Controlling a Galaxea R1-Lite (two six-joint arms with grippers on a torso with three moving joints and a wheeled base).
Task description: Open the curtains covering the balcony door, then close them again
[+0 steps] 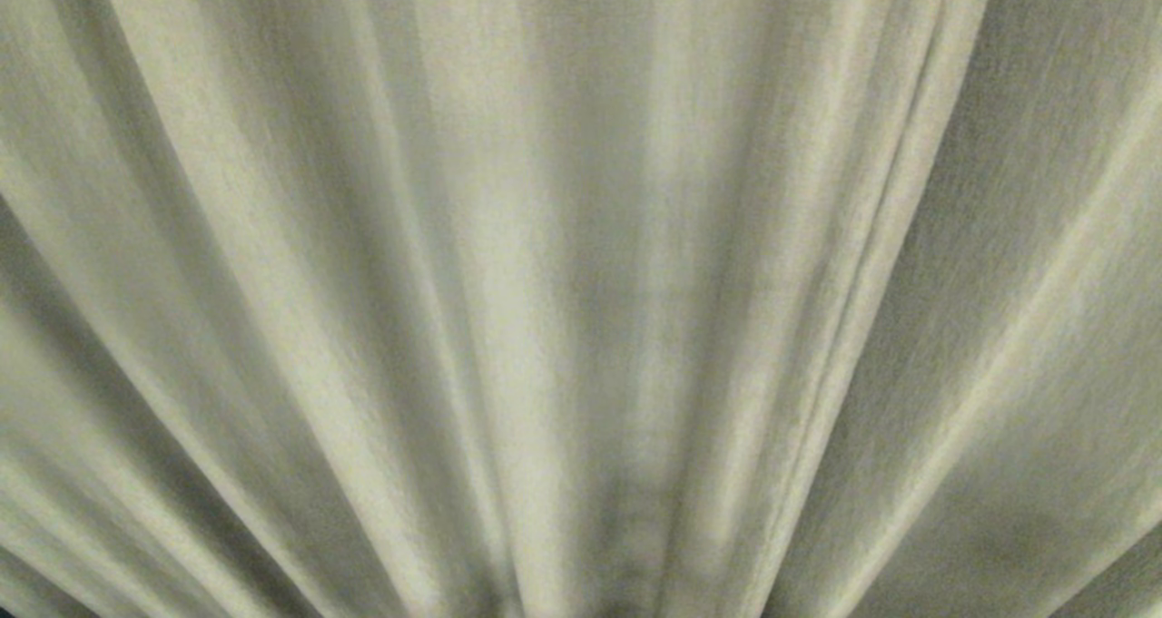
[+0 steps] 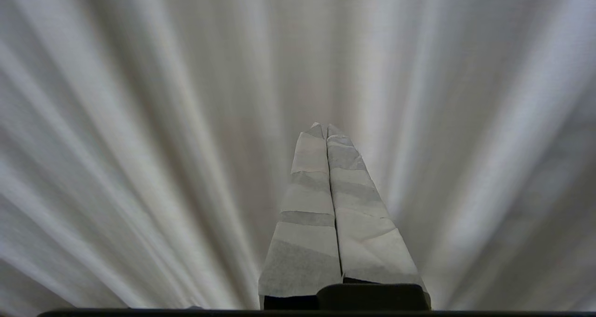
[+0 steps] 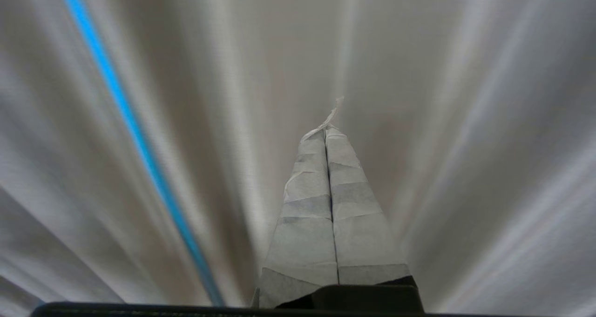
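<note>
Curtains [image 1: 581,237] fill view ahead; both hands before folds, apart.

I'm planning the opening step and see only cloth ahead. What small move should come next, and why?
Probably open the right gripper. The curtains fill the head view drawn shut, and both the right and the left gripper point at the folds with fingers pressed together, holding no cloth. A bright blue slit in the right wrist view may mark an edge to take.

A narrow bright blue streak [image 3: 135,135] — running lengthwise along the folds, indistinct.
</note>
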